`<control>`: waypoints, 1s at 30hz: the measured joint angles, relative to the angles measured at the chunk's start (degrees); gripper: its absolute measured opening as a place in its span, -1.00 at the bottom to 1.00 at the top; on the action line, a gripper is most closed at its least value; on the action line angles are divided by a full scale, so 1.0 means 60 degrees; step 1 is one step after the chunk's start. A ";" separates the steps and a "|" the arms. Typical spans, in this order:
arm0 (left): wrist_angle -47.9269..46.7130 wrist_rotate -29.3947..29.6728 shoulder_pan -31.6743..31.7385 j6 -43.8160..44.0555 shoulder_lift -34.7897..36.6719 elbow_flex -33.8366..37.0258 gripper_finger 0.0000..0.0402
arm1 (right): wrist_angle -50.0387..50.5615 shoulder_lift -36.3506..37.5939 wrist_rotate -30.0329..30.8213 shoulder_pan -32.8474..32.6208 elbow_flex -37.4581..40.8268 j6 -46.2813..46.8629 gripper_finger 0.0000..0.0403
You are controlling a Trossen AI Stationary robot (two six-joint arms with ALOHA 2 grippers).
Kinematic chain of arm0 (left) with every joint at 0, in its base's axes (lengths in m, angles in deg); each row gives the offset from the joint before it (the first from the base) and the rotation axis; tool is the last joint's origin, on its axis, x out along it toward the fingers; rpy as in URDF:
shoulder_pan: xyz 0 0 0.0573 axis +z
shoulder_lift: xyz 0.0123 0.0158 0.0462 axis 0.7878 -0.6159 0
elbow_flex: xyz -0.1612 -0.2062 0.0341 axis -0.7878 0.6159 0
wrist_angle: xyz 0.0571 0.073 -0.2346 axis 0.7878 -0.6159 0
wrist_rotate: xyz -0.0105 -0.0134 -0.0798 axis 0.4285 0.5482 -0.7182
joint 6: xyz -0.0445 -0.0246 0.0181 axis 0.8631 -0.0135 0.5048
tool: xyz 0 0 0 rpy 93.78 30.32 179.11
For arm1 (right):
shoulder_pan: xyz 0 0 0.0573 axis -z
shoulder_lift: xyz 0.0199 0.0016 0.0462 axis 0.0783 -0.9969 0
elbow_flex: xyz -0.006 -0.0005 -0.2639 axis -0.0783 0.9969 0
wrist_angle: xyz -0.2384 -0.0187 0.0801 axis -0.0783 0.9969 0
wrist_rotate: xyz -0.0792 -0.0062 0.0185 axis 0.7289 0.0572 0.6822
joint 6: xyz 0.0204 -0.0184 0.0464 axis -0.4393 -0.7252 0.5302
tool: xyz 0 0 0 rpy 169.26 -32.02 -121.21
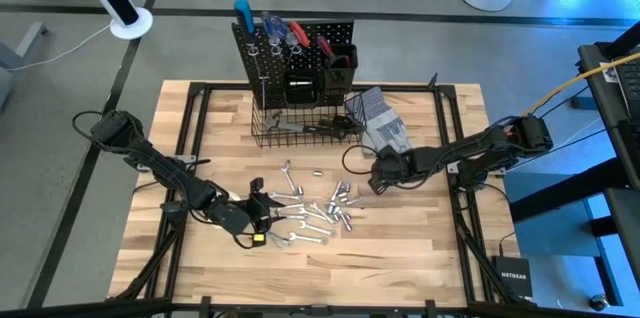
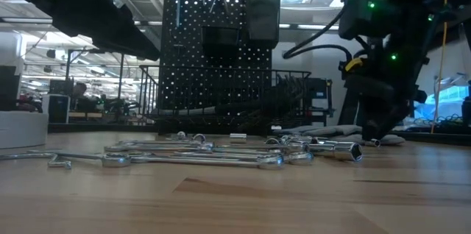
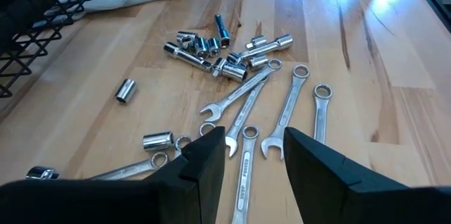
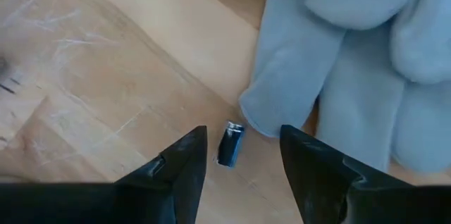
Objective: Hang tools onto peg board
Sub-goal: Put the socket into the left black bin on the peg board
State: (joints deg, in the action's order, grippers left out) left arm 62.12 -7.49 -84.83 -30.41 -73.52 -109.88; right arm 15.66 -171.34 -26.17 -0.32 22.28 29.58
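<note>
Wooden tabletop (image 1: 420,248), with a black peg board (image 1: 295,53) at the far edge already holding some tools. Many wrenches (image 3: 282,115) remain unhung mid-table, lying flat, long axes fanned roughly side-to-side. Left hand (image 3: 255,155) hovers spread above them. Right hand (image 4: 241,155), spread, straddles a small socket (image 4: 230,144) beside grey gloves (image 4: 359,55).

Clutter sits mid-table; the front of the table is free

In the high view, bare wood runs along the bottom of the table (image 1: 400,268), but the left arm and a frame rail cross its left side. The wrenches (image 1: 310,220) lie scattered at lower centre, between the left gripper (image 1: 262,208) and right gripper (image 1: 378,180). The peg board (image 1: 295,53) and its wire basket (image 1: 300,126) block the upper centre, and the grey gloves (image 1: 383,123) fill the space just right of the basket.
</note>
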 joint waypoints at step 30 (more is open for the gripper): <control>0.0003 0.0003 0.0000 0.0004 0.0000 0.0004 -0.32 | -0.0628 0.0007 -0.0018 -0.0015 0.0447 -0.0040 -0.75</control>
State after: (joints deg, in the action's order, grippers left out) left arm 62.13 -7.47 -84.83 -30.39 -73.52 -109.85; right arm 11.89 -171.30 -26.28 -0.42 24.96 29.34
